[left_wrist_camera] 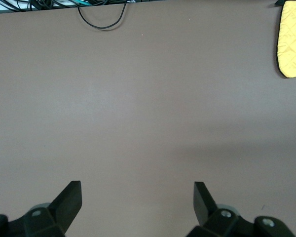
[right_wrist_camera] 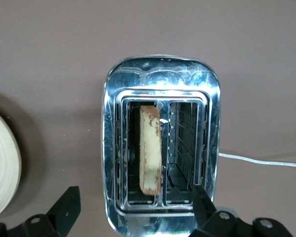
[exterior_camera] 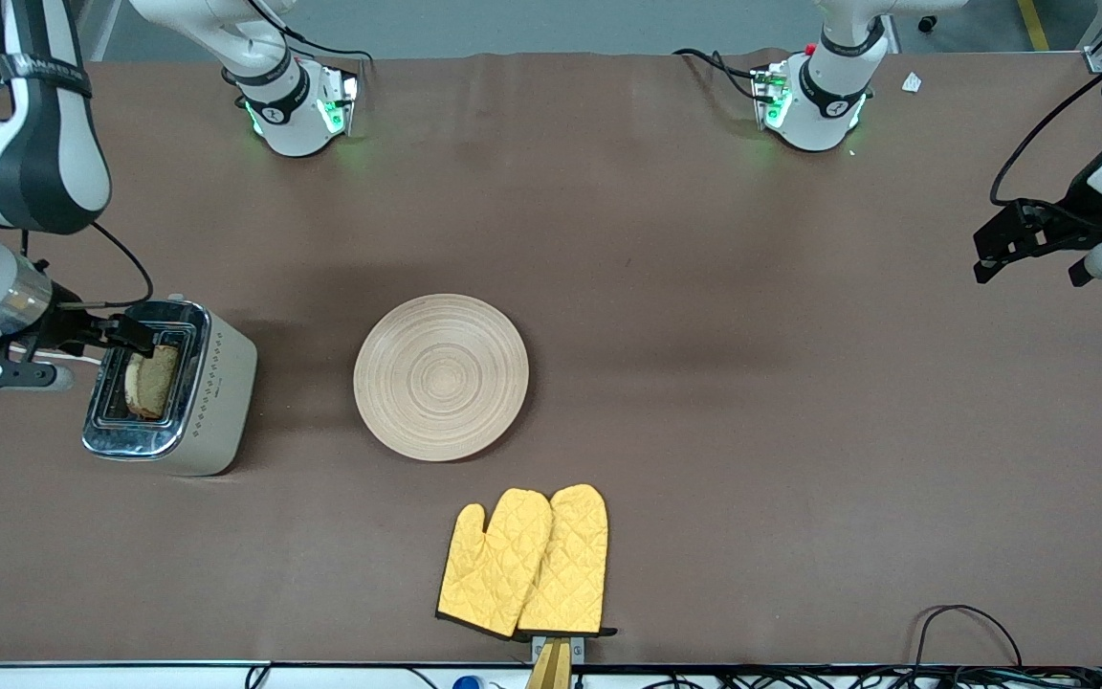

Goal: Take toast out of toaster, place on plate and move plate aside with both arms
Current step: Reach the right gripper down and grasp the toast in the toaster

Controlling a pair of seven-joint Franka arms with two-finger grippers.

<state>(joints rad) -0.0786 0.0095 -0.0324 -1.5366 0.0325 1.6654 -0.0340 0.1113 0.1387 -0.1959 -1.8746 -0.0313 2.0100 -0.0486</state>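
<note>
The toast (exterior_camera: 151, 381) stands on edge in one slot of a chrome toaster (exterior_camera: 216, 402) at the right arm's end of the table; in the right wrist view the toast (right_wrist_camera: 151, 148) shows in the slot beside the plate. The plate (exterior_camera: 441, 376), round and pale with ring grooves, lies beside the toaster toward the table's middle; its rim shows in the right wrist view (right_wrist_camera: 2, 163). My right gripper (exterior_camera: 125, 333) is open and empty just over the toaster's top (right_wrist_camera: 135, 205), its fingers wide apart. My left gripper (exterior_camera: 1029, 254) is open and empty over bare table at the left arm's end (left_wrist_camera: 136, 197).
A pair of yellow oven mitts (exterior_camera: 524, 563) lies nearer the front camera than the plate; one mitt's edge shows in the left wrist view (left_wrist_camera: 292, 39). A white cord (right_wrist_camera: 261, 161) runs from the toaster. Black cables (exterior_camera: 967, 622) lie at the table's front edge.
</note>
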